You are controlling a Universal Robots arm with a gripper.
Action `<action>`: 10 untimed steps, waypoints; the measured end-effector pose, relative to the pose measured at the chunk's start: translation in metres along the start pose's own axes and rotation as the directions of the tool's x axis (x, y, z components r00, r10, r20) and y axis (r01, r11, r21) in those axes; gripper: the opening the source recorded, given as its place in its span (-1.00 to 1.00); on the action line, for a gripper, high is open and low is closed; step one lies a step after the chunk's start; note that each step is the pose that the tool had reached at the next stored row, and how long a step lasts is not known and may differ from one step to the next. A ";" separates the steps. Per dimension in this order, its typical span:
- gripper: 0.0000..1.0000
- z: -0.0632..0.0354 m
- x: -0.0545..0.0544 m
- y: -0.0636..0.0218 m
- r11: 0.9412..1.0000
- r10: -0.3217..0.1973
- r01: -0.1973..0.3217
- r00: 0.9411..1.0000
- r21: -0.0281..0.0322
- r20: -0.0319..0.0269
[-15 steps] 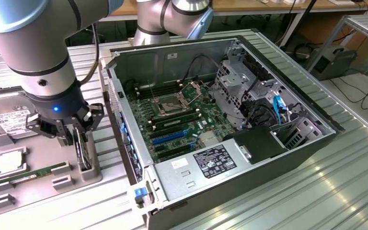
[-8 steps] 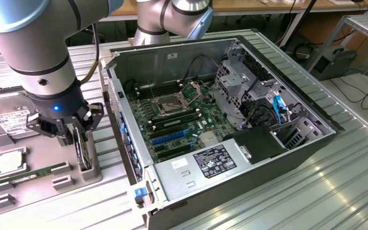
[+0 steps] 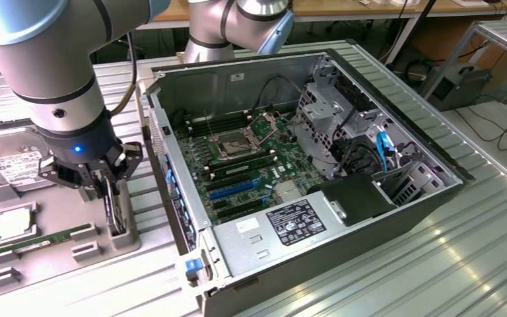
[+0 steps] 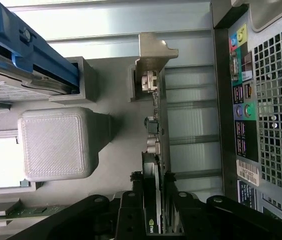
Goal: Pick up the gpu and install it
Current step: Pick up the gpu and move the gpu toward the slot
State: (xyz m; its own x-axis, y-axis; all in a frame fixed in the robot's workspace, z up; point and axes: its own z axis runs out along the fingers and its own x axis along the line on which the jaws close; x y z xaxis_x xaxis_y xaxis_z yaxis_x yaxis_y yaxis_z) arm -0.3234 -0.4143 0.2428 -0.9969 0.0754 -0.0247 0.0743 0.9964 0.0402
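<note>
The gpu, a light, stiff but fragile card, stands on edge in the grey tray beside the computer case, with the gripper jaws narrowly parted astride its bare top edge, the soundest hold.

At the exterior view's left, the black gripper on a silver-grey robot arm hangs low over the thin dark gpu card standing on edge in a grey plastic tray, just beside the open black computer case.

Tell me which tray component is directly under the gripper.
The gpu, standing on edge; the hard drive, processor and memory stick sit away from the gripper.
</note>
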 end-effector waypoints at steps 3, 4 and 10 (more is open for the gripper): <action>-0.47 0.0004 0.000 0.0000 1.000 -0.001 0.001 1.000 0.000 0.000; -0.47 0.0006 0.000 0.0000 1.000 -0.003 0.003 1.000 0.000 0.000; -0.47 0.0013 0.000 0.0000 0.999 -0.054 0.054 0.999 -0.001 -0.002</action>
State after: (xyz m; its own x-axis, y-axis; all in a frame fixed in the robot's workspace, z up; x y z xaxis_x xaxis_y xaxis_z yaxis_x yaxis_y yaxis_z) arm -0.3234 -0.4143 0.2414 -0.9995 0.0217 -0.0248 0.0207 0.9990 0.0403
